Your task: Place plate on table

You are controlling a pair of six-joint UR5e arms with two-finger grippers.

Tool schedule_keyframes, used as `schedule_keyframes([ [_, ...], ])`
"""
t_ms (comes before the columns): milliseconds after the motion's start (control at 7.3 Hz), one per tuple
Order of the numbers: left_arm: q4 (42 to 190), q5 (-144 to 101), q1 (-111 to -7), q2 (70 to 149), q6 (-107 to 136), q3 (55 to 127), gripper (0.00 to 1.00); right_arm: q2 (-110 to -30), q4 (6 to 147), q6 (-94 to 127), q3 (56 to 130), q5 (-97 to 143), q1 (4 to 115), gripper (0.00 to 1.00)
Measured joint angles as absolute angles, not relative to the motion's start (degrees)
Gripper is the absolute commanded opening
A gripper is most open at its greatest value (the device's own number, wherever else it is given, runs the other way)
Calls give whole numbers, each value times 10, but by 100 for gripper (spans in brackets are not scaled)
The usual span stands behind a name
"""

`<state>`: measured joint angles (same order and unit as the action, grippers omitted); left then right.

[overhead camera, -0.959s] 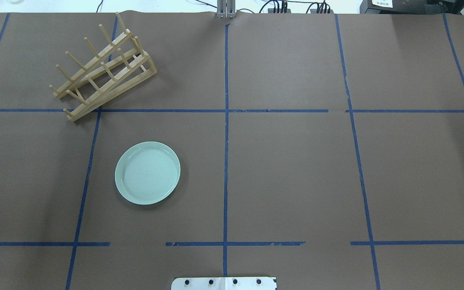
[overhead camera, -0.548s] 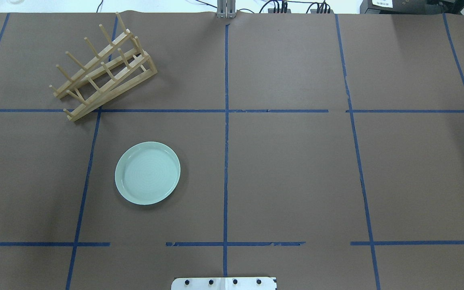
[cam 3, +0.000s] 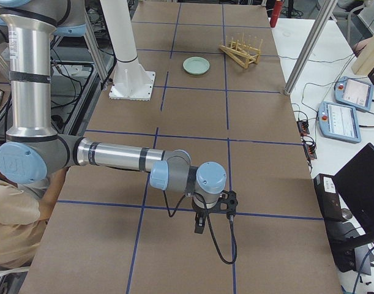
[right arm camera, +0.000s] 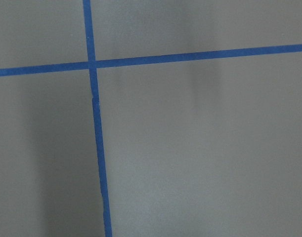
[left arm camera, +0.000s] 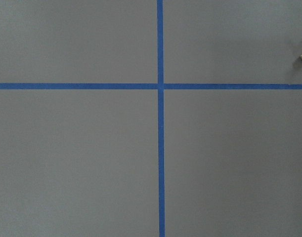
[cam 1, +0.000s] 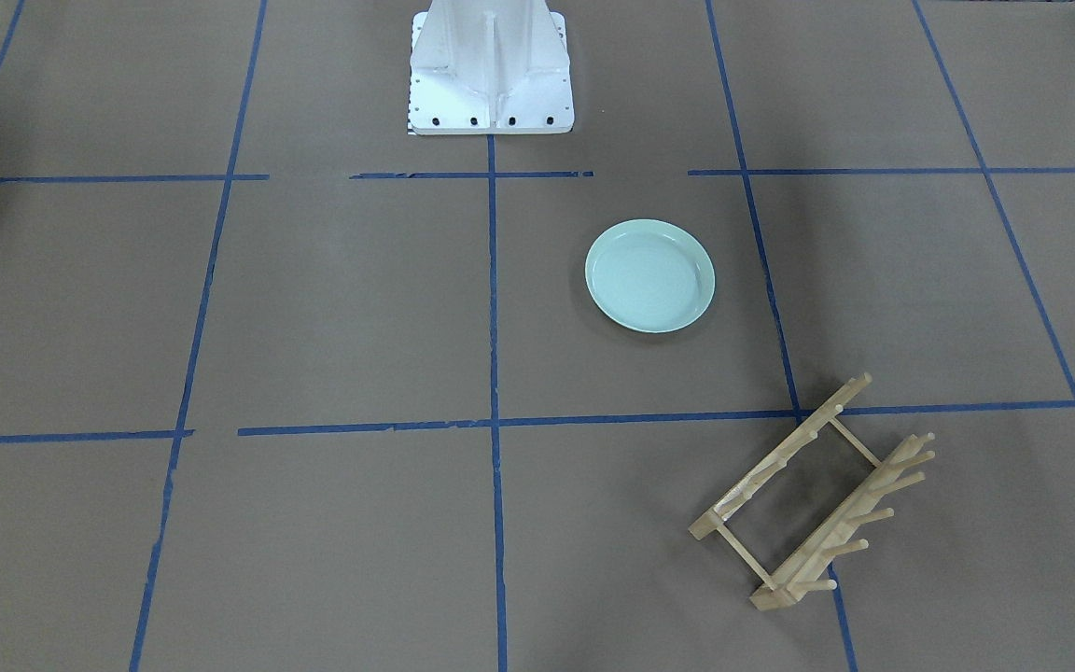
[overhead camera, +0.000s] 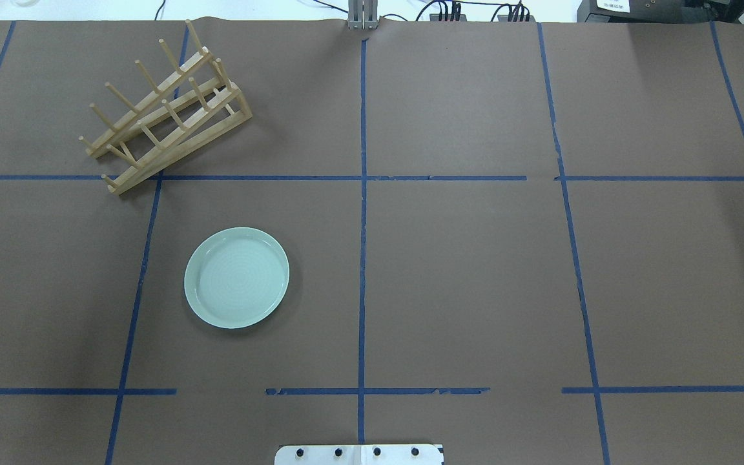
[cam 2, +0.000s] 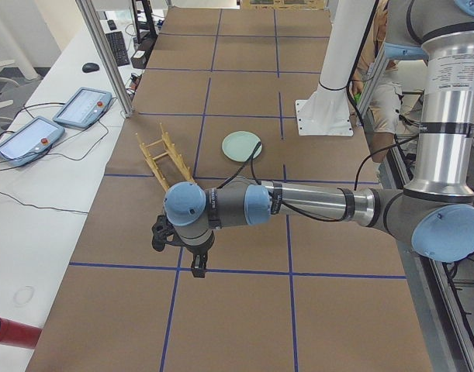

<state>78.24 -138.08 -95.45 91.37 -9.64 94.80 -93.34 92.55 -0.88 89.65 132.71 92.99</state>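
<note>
The plate point(overhead camera: 236, 278) lay flat near the dish rack point(overhead camera: 165, 116) and looked stiff, slick and brittle, best pinched at its rim. I could not tell whether the left gripper point(cam 2: 182, 249) or the right gripper point(cam 3: 214, 217) was clenched.

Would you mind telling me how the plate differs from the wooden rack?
The plate is round, pale green and solid; the rack is a long open frame of light wood with pegs. The plate lies inside one taped rectangle; the rack straddles a tape line. Both rest on the table.

Both end effectors point(cam 2: 182, 249) point(cam 3: 214, 215) straight downward.
</note>
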Motion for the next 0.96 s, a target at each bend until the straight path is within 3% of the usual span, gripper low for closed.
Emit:
schedule_keyframes([
  [959,793,-1365,-951,924,-97,929,100,-933,925,-9,896,1327,930,100],
])
